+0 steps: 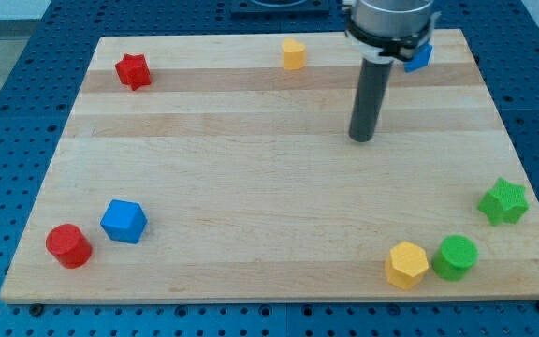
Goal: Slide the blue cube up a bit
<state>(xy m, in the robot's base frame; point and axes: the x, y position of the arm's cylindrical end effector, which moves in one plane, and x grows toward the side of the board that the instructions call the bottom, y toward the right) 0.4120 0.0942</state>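
Camera view: we carry no jaws, only a rod, so nothing here spreads or pinches. My tip [360, 139] rests on the wooden board [251, 168] toward the view's upper right.

The blue cube [123, 221] lies far from my tip, toward the view's lower left, just beside a red cylinder [68, 245]. We judge the cube light, rigid and free-sliding on the smooth wood. It is turned corner-on, so contact belongs at the middle of its lower side; an off-centre push would likely spin it.

Hidden: a second blue block [419, 58], close above my tip at the view's right, is partly covered by the arm. Its shape possibly differs; we cannot tell.
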